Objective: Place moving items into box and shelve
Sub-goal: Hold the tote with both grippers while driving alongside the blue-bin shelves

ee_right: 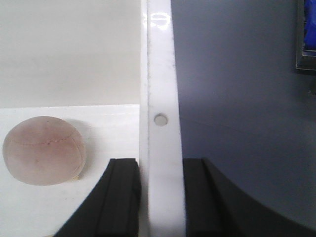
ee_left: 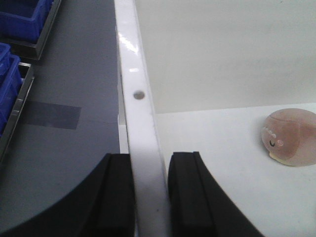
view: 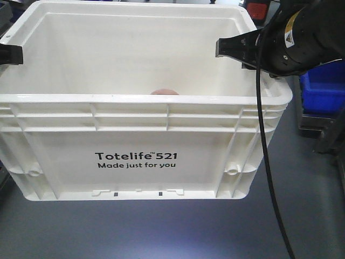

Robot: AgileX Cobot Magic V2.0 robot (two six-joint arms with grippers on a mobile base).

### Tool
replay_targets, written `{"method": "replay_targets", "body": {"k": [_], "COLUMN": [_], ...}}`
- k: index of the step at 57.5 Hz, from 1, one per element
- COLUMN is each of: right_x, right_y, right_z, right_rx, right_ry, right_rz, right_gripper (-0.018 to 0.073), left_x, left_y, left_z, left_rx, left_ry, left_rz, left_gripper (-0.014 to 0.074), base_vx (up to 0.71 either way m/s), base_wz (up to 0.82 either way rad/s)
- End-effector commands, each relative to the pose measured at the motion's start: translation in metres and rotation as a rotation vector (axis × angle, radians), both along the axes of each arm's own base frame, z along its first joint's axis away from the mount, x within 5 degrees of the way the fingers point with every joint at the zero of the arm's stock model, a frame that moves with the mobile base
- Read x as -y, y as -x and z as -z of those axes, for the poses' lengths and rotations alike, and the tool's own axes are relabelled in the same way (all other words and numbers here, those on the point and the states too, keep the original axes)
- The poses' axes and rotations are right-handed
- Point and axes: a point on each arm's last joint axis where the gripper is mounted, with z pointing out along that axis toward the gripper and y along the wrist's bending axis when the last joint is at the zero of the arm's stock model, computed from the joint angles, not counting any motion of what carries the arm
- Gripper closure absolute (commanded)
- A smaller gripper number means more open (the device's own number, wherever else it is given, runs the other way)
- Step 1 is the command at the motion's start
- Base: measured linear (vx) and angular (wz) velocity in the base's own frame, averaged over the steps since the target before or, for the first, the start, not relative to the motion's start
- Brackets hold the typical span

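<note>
A white Totelife box point(view: 135, 140) fills the front view. My left gripper point(view: 11, 54) is shut on the box's left rim point(ee_left: 131, 59), with one pad outside and one inside point(ee_left: 150, 197). My right gripper point(view: 237, 48) is shut on the right rim point(ee_right: 160, 74) in the same way point(ee_right: 162, 197). A round pink plush toy point(ee_left: 291, 137) lies on the box floor, nearer the right wall point(ee_right: 43, 150). Only its top shows over the front rim point(view: 164, 91). I cannot tell whether the box rests on the grey surface or hangs just above it.
Blue bins point(view: 323, 89) on a rack stand to the right of the box. More blue bins point(ee_left: 22, 19) sit on a rack to the left. A grey surface point(view: 161, 232) lies under and in front of the box. A red object point(view: 257, 9) shows behind it.
</note>
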Motion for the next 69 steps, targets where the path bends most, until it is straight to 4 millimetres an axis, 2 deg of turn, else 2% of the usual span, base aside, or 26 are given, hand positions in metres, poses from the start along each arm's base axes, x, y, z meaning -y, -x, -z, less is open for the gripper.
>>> {"method": "replay_targets", "body": {"k": [1,69], "right_x": [0.0055,0.0055], "right_y": [0.0009,0.0009], "right_z": [-0.0345,-0.0345], "right_rx": [0.201,0.201], "right_ry": [-0.004,-0.004], "right_rz": [-0.047,-0.047], "right_gripper": [0.0432,0.0432], "left_x": [0.0023,0.0023], "left_y": [0.0034,0.0034], "left_z": [-0.0321,-0.0321], "left_rx": [0.218,0.218], "left_ry": [0.034,0.034], "left_rz": [0.033,0.033], "left_gripper": [0.0467,0.0467], "base_vx": [0.09,0.1], "base_wz": [0.37,0.41]}}
